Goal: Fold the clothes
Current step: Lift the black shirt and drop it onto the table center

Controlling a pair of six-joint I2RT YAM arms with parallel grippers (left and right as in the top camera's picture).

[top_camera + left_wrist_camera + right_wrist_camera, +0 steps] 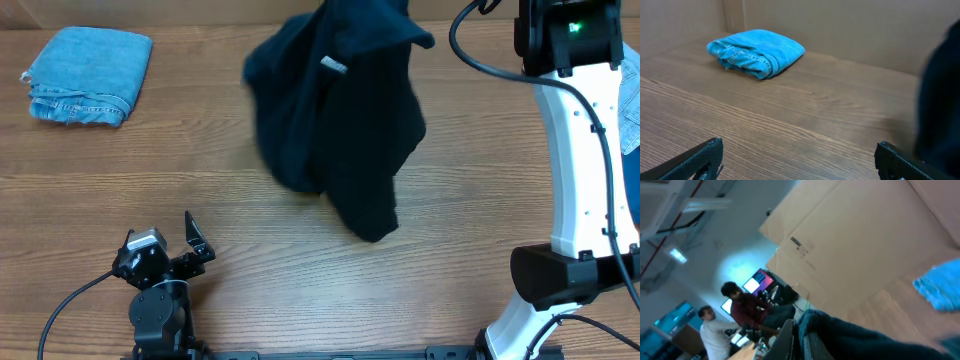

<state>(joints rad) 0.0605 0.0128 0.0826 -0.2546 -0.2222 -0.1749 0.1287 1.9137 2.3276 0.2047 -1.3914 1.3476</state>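
- Fabric of the black T-shirt (340, 130) hangs bunched above the far middle of the desk (200, 170). Its upper end rises out of the overhead view and its tail hangs low over the wood; whether that tail touches cannot be told. Its white tag (333, 66) shows near the top.
- Its outline is smeared in the overhead view, so it is likely swinging. Set down like this, it would probably land as a heap with the sleeves twisted under, and no clean fold could start.
- The right pincer (799, 332) is pressed together on a ridge of the dark cloth. The bite looks narrow and sits on a bunched part, so the shirt's weight could pull it free, or only one layer may be held.
- The cable (470, 45) of the right arm (580, 160) loops just beside the raised cloth, and a turn of the wrist could catch a fold on it.
- The left pincer (799, 162) rests spread wide and empty at the near left, well apart from the shirt, so nothing steadies the loose end. A blind reach could grab two layers at once.
- The folded denim (90, 75) lies at the far left corner, well apart. A wide sweep of the shirt that way could drag it open.
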